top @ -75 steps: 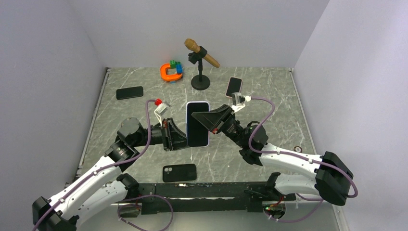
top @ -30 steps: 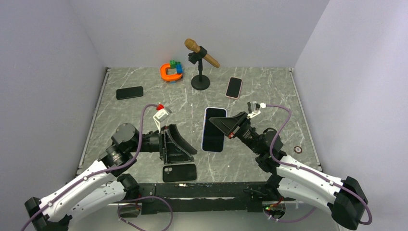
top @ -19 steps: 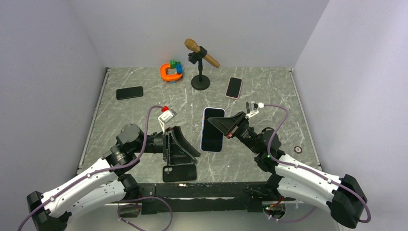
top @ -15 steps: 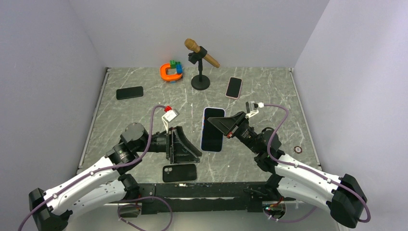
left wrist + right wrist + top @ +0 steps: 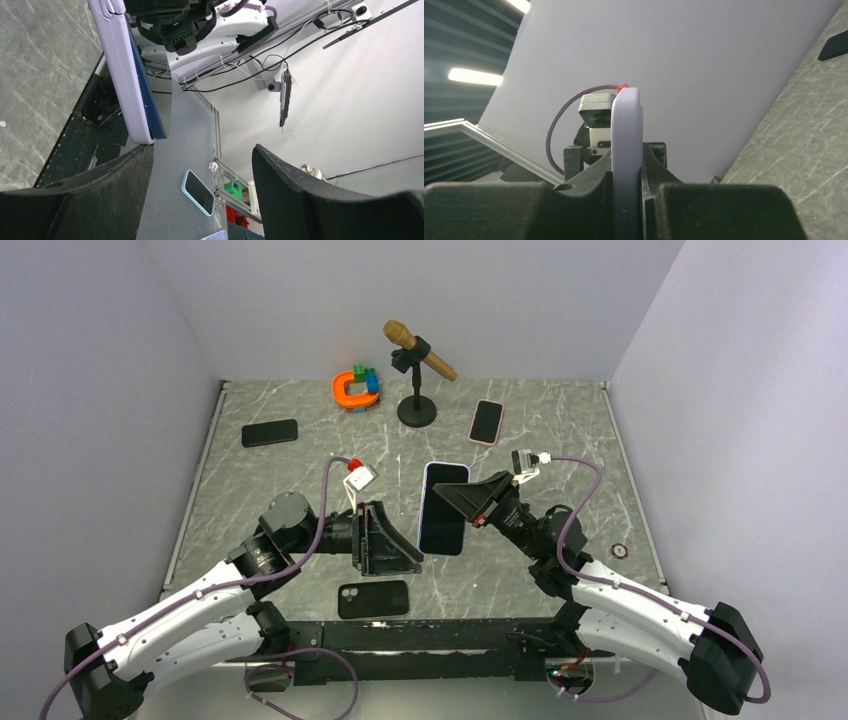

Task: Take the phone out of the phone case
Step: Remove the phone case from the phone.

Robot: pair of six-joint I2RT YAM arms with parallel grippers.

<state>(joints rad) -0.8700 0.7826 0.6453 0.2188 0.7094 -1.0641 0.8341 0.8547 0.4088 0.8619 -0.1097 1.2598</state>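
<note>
**We hold the cased phone in the right gripper, with the left gripper open beside it.**

The right gripper point(image 5: 453, 502) is closed on the phone point(image 5: 442, 512), its fingers point(image 5: 574, 200) pressing both faces. The phone sits in its lavender phone case point(image 5: 626, 145), on the near side of the microphone stand point(image 5: 417, 408). The left gripper point(image 5: 398, 540) has its jaws spread wide and empty, just left of the phone and clear of it. A black phone point(image 5: 373, 598) lies camera side up, nearer to us than the stand. A pink phone point(image 5: 487, 421) lies just right of the stand, and a dark phone point(image 5: 270, 432) lies well to its left.
</note>
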